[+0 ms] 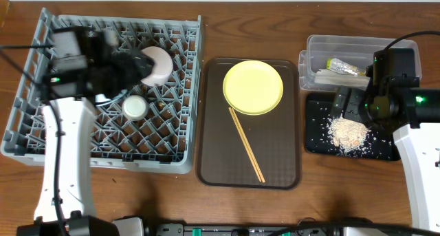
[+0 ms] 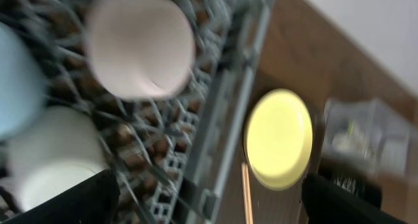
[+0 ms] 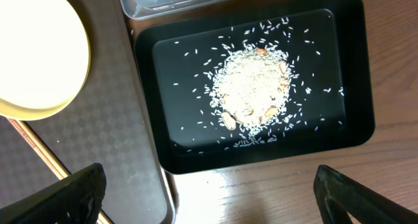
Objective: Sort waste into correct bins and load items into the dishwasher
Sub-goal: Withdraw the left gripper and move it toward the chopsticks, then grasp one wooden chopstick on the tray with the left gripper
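No word, number or brand name can be read in any view. The green-yellow wrapper (image 1: 346, 66) lies in the clear tub (image 1: 357, 38), at about three o'clock from the yellow plate (image 1: 253, 87). It is too small from overhead, and too blurred in the left wrist view, to make out any letters.

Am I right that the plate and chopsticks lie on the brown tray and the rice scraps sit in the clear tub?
Not quite: the rice scraps sit in the black tray, not the clear tub, as the right wrist view shows. The plate and chopsticks do lie on the brown tray.
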### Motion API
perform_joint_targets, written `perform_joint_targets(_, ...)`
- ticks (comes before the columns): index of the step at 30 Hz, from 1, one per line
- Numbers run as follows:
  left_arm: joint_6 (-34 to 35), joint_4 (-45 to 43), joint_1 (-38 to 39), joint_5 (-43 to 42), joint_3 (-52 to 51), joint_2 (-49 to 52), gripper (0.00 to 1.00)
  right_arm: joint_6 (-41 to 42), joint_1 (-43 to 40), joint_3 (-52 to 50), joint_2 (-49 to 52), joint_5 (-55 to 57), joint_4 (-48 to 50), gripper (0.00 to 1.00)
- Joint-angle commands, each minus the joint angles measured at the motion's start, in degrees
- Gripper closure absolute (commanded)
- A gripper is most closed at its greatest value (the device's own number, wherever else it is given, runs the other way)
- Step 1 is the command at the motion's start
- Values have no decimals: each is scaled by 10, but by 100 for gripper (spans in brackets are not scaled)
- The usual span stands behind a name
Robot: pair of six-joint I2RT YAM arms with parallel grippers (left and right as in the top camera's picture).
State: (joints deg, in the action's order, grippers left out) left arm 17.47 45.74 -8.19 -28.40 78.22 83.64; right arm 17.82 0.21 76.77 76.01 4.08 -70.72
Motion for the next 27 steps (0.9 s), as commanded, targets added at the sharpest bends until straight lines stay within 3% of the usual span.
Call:
perform_joint_targets(1,-9,35,56,34,-1,-3,8,8,-3,1,-2,2,-3,1)
perform_joint_targets(6,-6,101,172,43,-13,13,8,8,-3,1,-2,2,-4,1)
perform_joint_targets(14,142,114,333,197,-36,65,9,8,-3,1,-2,2,-4,1)
perform_joint_targets(18,211,111,389,205,-41,116,9,8,-3,2,-2,2,-5,1)
perform_joint_targets(27,236,58,456,205,-41,231,9,3,-2,1,-2,2,-9,1)
